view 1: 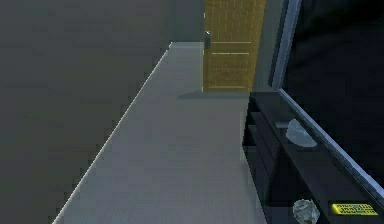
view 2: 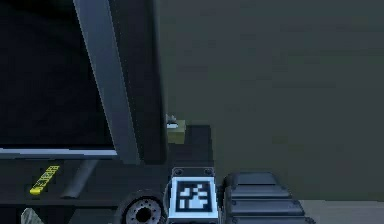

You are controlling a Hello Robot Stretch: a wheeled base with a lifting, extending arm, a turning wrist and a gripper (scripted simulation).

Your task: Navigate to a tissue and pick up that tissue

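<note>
Pale crumpled tissue on the dark stand beside a yellow strip; tool's state and load unclear.

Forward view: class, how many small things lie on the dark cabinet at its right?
3: a pale grey lump midway along, a pale crumpled ball near the bottom edge, a flat yellow thing beside it. Others may be hidden.
</note>
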